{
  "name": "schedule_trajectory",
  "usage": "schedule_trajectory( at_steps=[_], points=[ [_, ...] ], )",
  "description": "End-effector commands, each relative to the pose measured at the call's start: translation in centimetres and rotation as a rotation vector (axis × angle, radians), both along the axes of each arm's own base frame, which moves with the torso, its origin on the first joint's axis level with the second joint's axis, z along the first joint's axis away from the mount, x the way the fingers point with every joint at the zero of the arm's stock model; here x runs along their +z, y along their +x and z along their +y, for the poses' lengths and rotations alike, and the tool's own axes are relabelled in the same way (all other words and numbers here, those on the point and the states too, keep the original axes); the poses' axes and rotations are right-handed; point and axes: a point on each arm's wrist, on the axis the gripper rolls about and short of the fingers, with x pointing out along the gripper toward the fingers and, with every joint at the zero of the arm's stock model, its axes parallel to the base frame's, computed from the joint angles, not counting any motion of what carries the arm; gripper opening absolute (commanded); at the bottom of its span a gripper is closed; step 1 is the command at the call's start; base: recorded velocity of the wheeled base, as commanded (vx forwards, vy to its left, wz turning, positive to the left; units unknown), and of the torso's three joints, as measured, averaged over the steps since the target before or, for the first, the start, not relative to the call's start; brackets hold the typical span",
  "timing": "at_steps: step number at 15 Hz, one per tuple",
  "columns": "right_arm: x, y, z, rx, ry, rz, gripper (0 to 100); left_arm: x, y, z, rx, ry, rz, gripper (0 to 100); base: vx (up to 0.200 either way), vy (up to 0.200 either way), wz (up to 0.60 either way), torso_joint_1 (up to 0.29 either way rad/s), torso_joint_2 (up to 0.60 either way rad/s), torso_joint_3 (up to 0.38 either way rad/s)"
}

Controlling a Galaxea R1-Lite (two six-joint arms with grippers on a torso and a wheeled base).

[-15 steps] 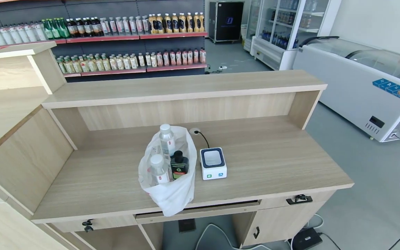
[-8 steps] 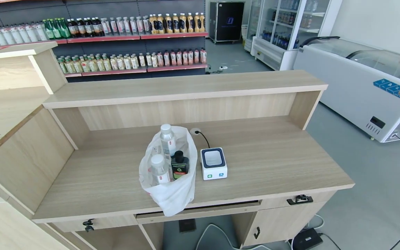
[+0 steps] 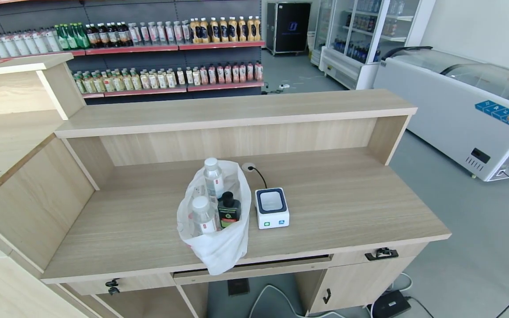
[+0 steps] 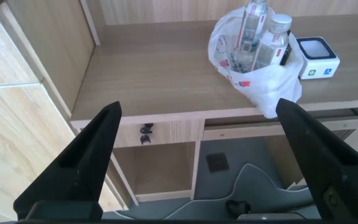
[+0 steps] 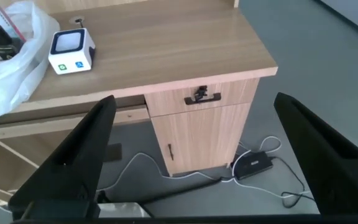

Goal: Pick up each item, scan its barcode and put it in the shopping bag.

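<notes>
A white shopping bag [image 3: 217, 247] stands mid-counter, holding two clear white-capped bottles [image 3: 212, 176] [image 3: 202, 214] and a dark black-capped bottle [image 3: 228, 210]. Just right of it sits the white barcode scanner [image 3: 271, 207]. My left gripper [image 4: 197, 168] is open and empty, held back before and above the counter's front edge, with the bag [image 4: 266, 87] and scanner [image 4: 317, 57] ahead of it. My right gripper [image 5: 194, 168] is open and empty too, off the counter's front right, with the scanner [image 5: 71, 51] and bag [image 5: 11, 74] farther off.
The wooden counter [image 3: 347, 198] has a raised back ledge [image 3: 237, 110] and a side wall [image 3: 29, 198] on the left. A cable runs from the scanner to a hole [image 3: 248, 167]. Drawers and a cabinet door [image 5: 197, 130] lie under the front edge. A chest freezer [image 3: 457, 101] stands to the right.
A dark part of my right arm at the head view's right edge has dropped out of sight. The bag, bottles and scanner have not moved.
</notes>
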Motion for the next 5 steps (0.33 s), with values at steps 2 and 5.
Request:
schedule_trajectory(
  at_steps=[2, 5],
  points=[
    [-0.02, -0.03, 0.0, 0.0, 0.0, -0.003, 100, 0.0, 0.0, 0.0, 0.0, 0.0, 0.0, 100, 0.0, 0.0, 0.0, 0.0, 0.0, 0.0],
    [-0.02, -0.03, 0.0, 0.0, -0.002, -0.003, 100, 0.0, 0.0, 0.0, 0.0, 0.0, 0.0, 100, 0.0, 0.0, 0.0, 0.0, 0.0, 0.0]
  ],
)
